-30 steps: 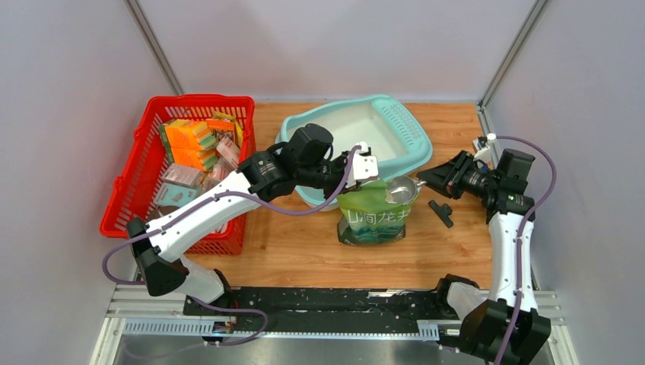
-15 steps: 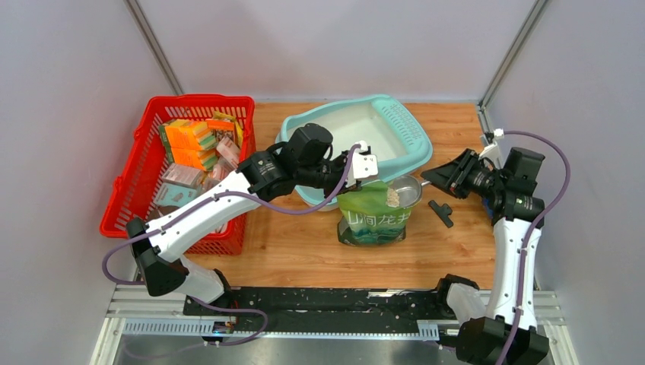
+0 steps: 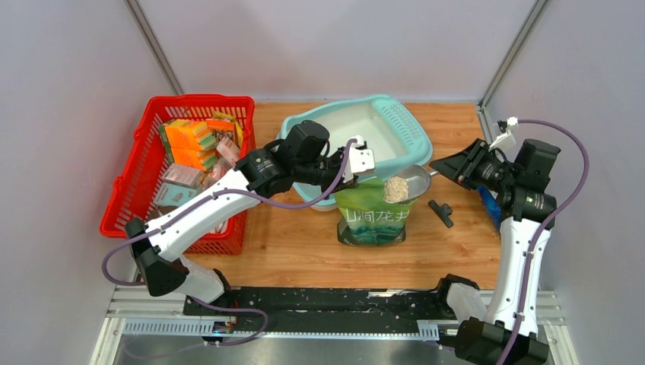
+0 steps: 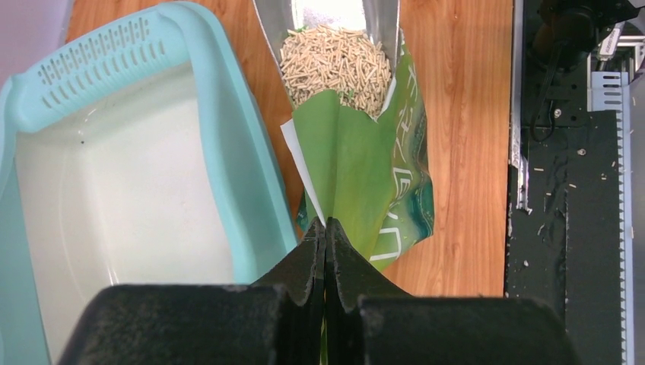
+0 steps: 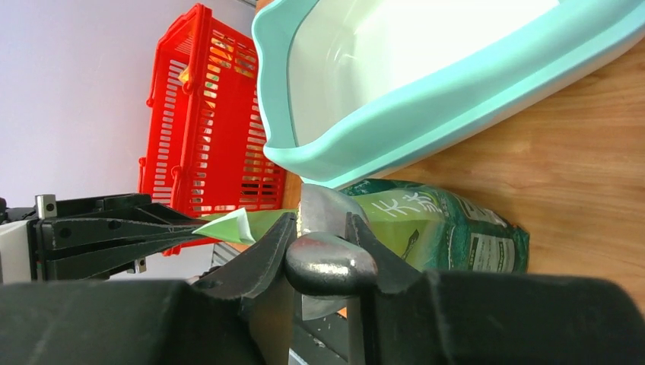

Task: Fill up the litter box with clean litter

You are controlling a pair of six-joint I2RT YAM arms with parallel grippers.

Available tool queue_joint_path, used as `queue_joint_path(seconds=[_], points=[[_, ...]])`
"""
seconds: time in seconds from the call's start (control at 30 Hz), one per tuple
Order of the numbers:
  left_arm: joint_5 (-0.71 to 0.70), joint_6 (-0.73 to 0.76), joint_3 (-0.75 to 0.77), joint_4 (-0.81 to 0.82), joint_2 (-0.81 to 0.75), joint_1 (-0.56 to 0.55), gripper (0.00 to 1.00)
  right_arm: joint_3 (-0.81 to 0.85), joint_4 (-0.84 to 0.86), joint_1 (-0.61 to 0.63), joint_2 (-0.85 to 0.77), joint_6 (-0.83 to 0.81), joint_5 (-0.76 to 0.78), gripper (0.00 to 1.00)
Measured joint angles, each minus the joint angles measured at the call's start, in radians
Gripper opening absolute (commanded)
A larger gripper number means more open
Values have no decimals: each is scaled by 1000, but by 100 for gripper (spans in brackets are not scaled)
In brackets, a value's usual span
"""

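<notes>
Your left end effector (image 3: pixel 363 172) is pressed together on the top edge of the green bag (image 3: pixel 373 217); in the left wrist view its fingertips (image 4: pixel 325 232) meet with the folded green flap pinched between them, holding the bag's mouth open. The bag stands on the wooden surface (image 3: pixel 297 243), just in front of the litter box (image 3: pixel 365 125) and touching its near rim.

Your right end effector (image 3: pixel 436 166) is clamped on the handle of the metal scoop (image 3: pixel 413 181); the right wrist view shows the rounded handle end (image 5: pixel 331 262) gripped between the two black fingers, with the jaws only partly apart to fit it. The scoop bowl sits level above the bag's mouth; it carries a heap of clean litter (image 3: pixel 394 188), which the left wrist view shows as short beige pellets (image 4: pixel 335 65) between the scoop's shiny walls.

The litter box lies at the far middle of the surface, its perforated panel toward the right end; from the left wrist you see its teal rim (image 4: pixel 228 152) and whitish floor beside the bag (image 4: pixel 357 167). The loaded scoop is just beside the box's near rim, not over its inside.

A red basket (image 3: pixel 137 190) holding sponges and small boxes sits to the left; a small black part (image 3: pixel 440 211) lies on the surface right of the bag.
</notes>
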Motion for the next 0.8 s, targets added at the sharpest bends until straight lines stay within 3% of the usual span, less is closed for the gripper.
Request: queue_joint_path(seconds=[0.33, 0.8], points=[[6, -11, 0, -2, 0, 0, 0, -99, 39, -22, -24, 50, -7, 0], [3, -6, 0, -4, -1, 11, 0, -103, 47, -91, 21, 69, -98, 0]])
